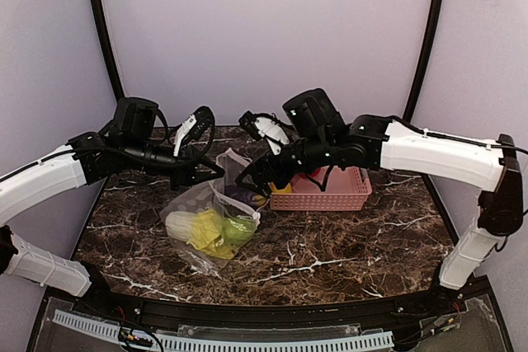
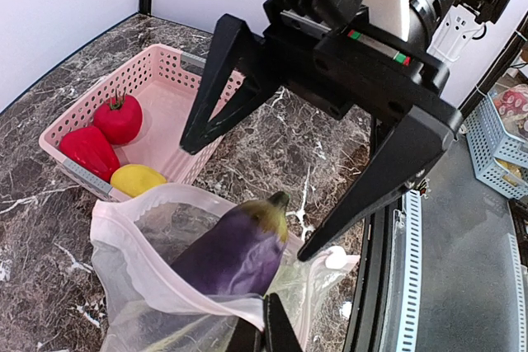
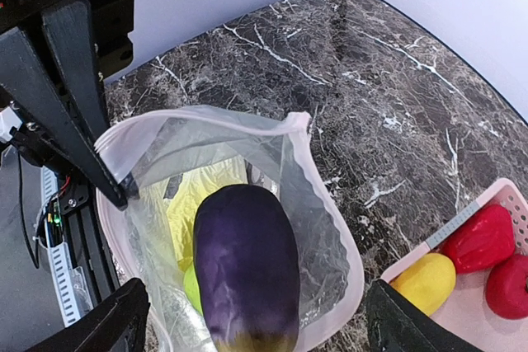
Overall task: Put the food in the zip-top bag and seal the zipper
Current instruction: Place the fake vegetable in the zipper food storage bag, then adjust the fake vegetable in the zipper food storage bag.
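Over a dark marble table [image 1: 346, 245], top view: L claw [image 1: 206, 172] is clenched on the rim of the zip-top bag [image 1: 186, 204], holding the mouth up. R claw [image 1: 250, 180] hangs spread wide just above that mouth, gripping nothing. Cabbage [image 1: 198, 228] and a green piece [image 1: 240, 228] lie inside. Pink basket [image 1: 330, 195] sits just beside the bag, on the R arm's side.

Left wrist view: eggplant [image 2: 231, 257] rests nose-down in the mouth, stem up between the R claw's fingers [image 2: 219, 80], w/ a gap either side. Tomato [image 2: 118, 117], red pepper [image 2: 87, 150] and yellow piece [image 2: 136, 179] wait in the basket beyond.

Right wrist view: eggplant sits directly below the R claw, long axis running into the bag, approx. half out. Basket food lies off to the claw's right, so the R arm looks nearer for the next pick. Zipper [image 3: 214, 111] gapes unsealed. Lilac walls [image 1: 264, 30] close in on three sides.
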{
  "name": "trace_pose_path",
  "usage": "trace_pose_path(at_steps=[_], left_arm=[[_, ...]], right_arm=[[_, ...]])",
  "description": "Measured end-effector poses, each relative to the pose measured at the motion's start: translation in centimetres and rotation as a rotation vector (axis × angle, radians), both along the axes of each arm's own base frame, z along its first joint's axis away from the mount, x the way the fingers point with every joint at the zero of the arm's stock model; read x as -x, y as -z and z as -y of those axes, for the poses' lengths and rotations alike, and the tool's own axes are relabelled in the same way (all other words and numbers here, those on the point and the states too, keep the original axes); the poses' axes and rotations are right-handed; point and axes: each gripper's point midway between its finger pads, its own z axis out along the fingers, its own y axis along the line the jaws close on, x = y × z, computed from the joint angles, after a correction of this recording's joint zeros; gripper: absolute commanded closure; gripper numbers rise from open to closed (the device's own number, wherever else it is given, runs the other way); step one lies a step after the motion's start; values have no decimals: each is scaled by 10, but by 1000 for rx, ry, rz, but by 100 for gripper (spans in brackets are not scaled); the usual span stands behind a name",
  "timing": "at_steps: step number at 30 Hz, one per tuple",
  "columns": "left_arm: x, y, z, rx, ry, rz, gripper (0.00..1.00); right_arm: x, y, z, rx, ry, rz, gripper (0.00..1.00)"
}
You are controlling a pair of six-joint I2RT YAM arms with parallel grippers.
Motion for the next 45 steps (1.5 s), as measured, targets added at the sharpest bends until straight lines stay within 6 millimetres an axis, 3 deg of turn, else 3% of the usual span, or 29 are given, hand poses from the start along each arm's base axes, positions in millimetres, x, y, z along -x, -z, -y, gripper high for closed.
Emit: trace_pose_path(at_steps=[4,11,14,25,31,45], left_arm=[[0,0,0,0,0,0,99],[0,0,0,0,0,0,99],[0,0,0,0,0,0,99],[0,0,0,0,0,0,99],[0,0,0,0,0,-1,99],[1,6,0,-11,1,-17,99]], right_arm=[[4,-1,15,-16,54,-23,21],[17,43,29,37,104,-164,38],[22,52,32,43,112,-204,45],[25,48,28,3,112,-233,73],[19,40,11,-23,82,-221,76],[5,49,-39,-58,8,-243,77]])
